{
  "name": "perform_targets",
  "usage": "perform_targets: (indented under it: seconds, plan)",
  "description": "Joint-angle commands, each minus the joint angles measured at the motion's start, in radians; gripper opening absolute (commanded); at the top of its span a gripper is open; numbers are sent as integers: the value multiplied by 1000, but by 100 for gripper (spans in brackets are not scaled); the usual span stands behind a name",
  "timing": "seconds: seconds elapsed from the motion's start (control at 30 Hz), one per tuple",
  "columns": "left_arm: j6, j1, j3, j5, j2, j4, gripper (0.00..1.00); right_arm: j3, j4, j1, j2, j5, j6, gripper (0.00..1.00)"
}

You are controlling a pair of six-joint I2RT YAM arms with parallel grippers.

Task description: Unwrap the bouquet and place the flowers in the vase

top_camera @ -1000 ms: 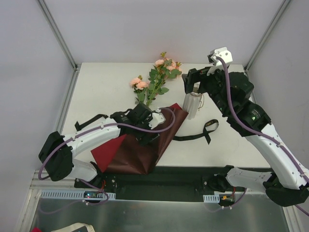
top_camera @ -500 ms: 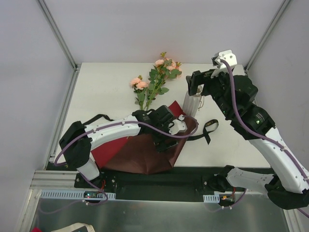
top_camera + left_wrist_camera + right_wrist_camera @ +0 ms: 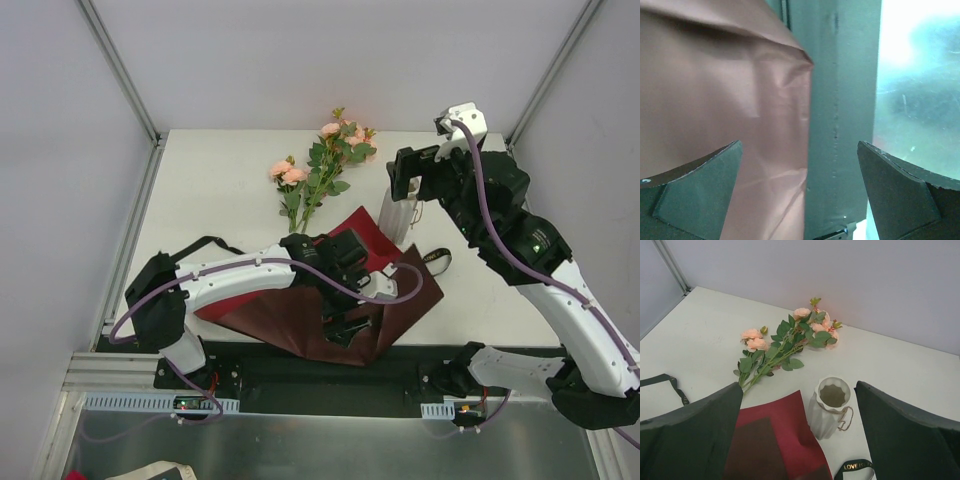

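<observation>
- The wrapping paper (image 3: 295,310) has been opened out further on the table (image 3: 220,180) in the last second. The left arm spread its folded part out to the right, and one corner now seems to hang over the near edge.
- The left gripper (image 3: 345,322) sits above that paper with its jaws spread wide and nothing between them (the wrist view shows only paper and the dark front rail below).
- The flowers (image 3: 322,170) have not moved. They lie loose on the far part of the table, clear of the paper, so the unwrapping looks done.
- The vase (image 3: 830,407) stands upright just beside the paper's far corner, with a piece of black ribbon (image 3: 437,260) near it.
- The right gripper (image 3: 799,387) hovers above the vase, fully spread and empty, so picking up the stems is probably next.
</observation>
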Motion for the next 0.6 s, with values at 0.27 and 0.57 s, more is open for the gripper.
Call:
perform_targets:
  seconds: [0.27,0.57]
  plan:
    - [124,54,345,-103,-197,-368,99,212,-126,7,167,22,77,99]
    - [79,599,16,-409,-495,-215,99,148,-65,31,314,-41,211,93]
